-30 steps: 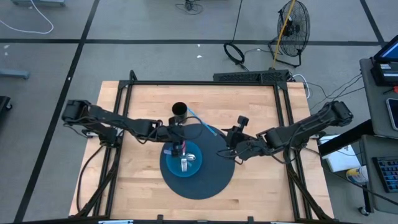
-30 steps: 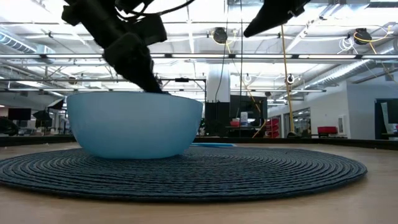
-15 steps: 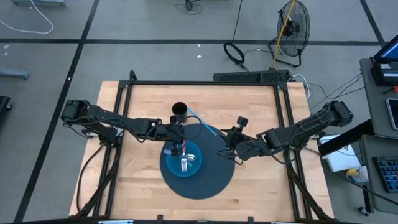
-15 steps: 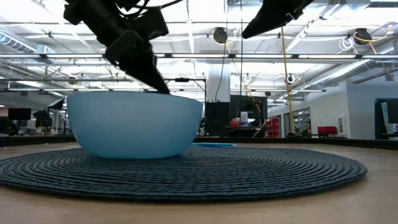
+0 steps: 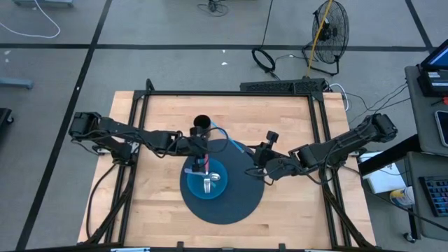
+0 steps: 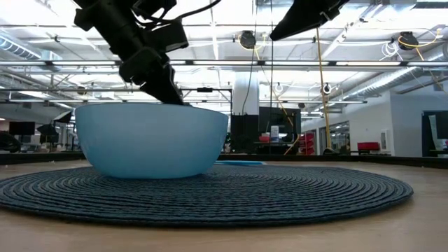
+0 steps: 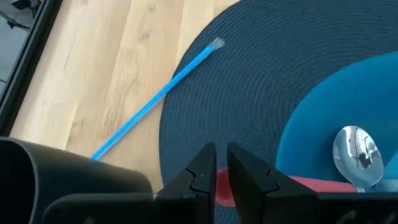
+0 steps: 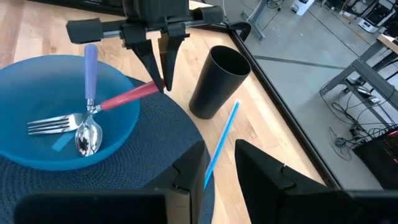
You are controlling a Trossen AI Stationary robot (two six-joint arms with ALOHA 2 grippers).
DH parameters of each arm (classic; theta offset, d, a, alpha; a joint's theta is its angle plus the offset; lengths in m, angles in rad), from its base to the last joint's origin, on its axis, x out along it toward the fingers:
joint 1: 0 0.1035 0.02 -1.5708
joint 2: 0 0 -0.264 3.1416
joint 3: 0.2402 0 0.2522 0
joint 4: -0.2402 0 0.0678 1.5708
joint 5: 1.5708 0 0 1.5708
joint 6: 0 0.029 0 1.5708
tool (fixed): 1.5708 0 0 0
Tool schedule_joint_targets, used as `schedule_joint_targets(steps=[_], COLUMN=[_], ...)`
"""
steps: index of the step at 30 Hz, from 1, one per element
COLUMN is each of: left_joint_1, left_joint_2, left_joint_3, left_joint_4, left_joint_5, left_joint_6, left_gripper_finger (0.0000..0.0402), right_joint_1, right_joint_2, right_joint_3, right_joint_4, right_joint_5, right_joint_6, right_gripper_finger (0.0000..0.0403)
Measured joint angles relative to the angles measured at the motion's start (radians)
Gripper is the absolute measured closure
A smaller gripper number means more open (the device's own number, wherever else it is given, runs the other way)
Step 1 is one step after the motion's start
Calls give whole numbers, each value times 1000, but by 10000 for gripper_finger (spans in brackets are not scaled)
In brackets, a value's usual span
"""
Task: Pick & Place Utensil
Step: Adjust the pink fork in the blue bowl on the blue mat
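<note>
A blue bowl (image 8: 37, 87) stands on the round dark blue mat (image 5: 234, 206). In it lie a fork with a red handle and a purple-handled spoon, the spoon's head on the bowl's floor. My left gripper (image 8: 160, 78) is above the bowl's rim on the cup's side, shut on the fork. A black cup (image 8: 217, 79) stands upright on the wood next to the mat, with a blue straw (image 8: 221, 146) lying beside it. My right gripper (image 8: 219, 177) hangs open above the mat's right edge (image 5: 257, 166), nothing between its fingers. My left gripper pinches the free end of the fork's red handle (image 8: 149, 89) between its two fingertips. The fingers (image 7: 205, 177) slant down from the table's left side and lie across the handle. The fork slopes down from the hold, its tines (image 7: 357, 152) resting inside the bowl.
The straw (image 7: 155, 99) lies half on the wood, half on the mat's far edge. The black cup (image 5: 201, 124) is close beside my left gripper. A black frame runs around the tabletop (image 5: 294, 210). Bare wood lies along the near side and both sides of the mat.
My left gripper has rolled a little at the wrist while staying above the bowl's rim, still shut on the fork's handle. The spoon's head stays in the bowl.
</note>
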Motion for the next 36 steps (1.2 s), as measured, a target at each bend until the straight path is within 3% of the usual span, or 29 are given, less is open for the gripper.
schedule_joint_targets(steps=[36], left_joint_1=[-61], left_joint_2=[-8], left_joint_3=[1], left_joint_4=[-113], left_joint_5=[-39], left_joint_6=[-78], left_gripper_finger=[355], right_joint_1=[-1], right_joint_2=[0], right_joint_3=[0], right_joint_4=[6], right_joint_5=[-1], right_joint_6=[-3], right_gripper_finger=[316])
